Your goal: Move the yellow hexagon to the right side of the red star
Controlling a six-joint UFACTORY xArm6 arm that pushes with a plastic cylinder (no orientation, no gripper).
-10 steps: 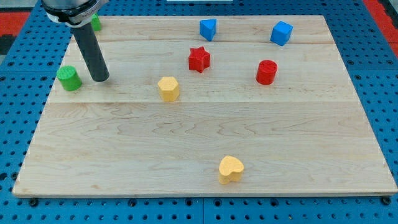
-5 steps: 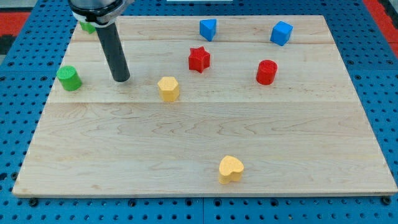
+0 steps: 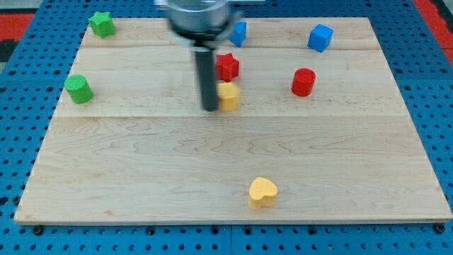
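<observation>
The yellow hexagon [image 3: 228,96] sits on the wooden board just below the red star [image 3: 227,66], close under it. My tip [image 3: 210,108] is at the hexagon's left side, touching it or nearly so. The rod rises from there, blurred, and hides part of the board to the star's left.
A red cylinder [image 3: 303,82] stands right of the star. Blue blocks sit at the view's top [image 3: 239,32] and top right [image 3: 320,37]. A green star [image 3: 101,24] is at top left, a green cylinder [image 3: 78,89] at left, a yellow heart [image 3: 262,192] near the bottom.
My tip has swept right across the board from near the green cylinder. The yellow hexagon has been pushed right, from left-below the star to just under it.
</observation>
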